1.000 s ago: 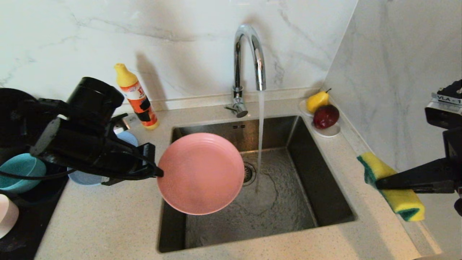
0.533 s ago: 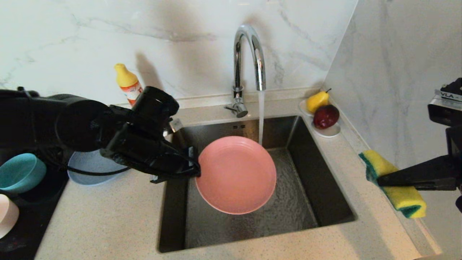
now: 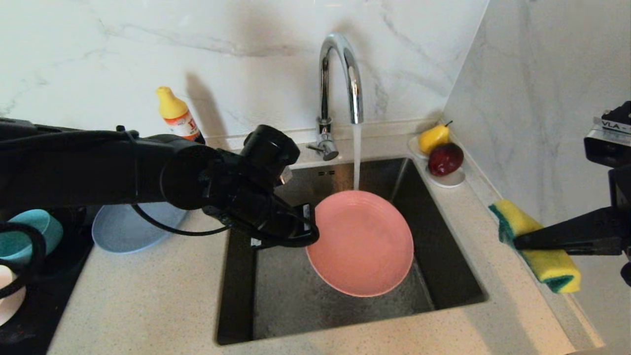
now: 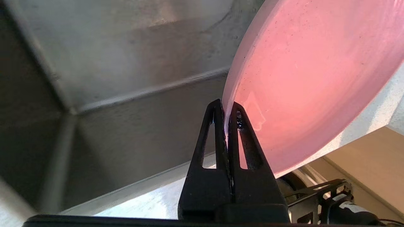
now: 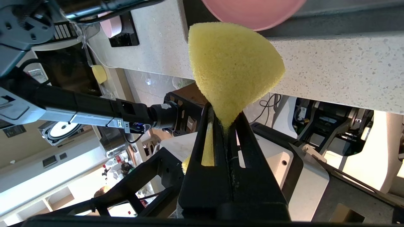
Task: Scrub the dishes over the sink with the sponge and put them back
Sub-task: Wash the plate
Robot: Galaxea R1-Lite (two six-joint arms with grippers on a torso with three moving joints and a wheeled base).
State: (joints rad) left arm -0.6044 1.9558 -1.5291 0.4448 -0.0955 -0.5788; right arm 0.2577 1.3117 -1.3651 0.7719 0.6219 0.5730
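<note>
My left gripper (image 3: 311, 228) (image 4: 225, 108) is shut on the rim of the salmon-pink plate (image 3: 361, 242) (image 4: 315, 72), holding it over the steel sink (image 3: 443, 236) with its far edge under the running water. My right gripper (image 3: 517, 241) (image 5: 224, 118) is shut on the yellow sponge (image 3: 535, 249) (image 5: 232, 66) with its green layer, above the counter right of the sink. A grey-blue plate (image 3: 116, 229), a teal bowl (image 3: 27, 229) and a pale bowl (image 3: 7, 291) rest at the left, partly hidden by my left arm.
The chrome faucet (image 3: 340, 84) pours water into the sink. A detergent bottle (image 3: 178, 116) stands on the counter behind my left arm. A white dish with a pear and an apple (image 3: 441, 150) sits at the sink's back right corner. A marble wall rises at the right.
My left arm has swung right with the pink plate, from the sink's left edge to its middle, under the stream. The right arm and sponge have stayed put.
</note>
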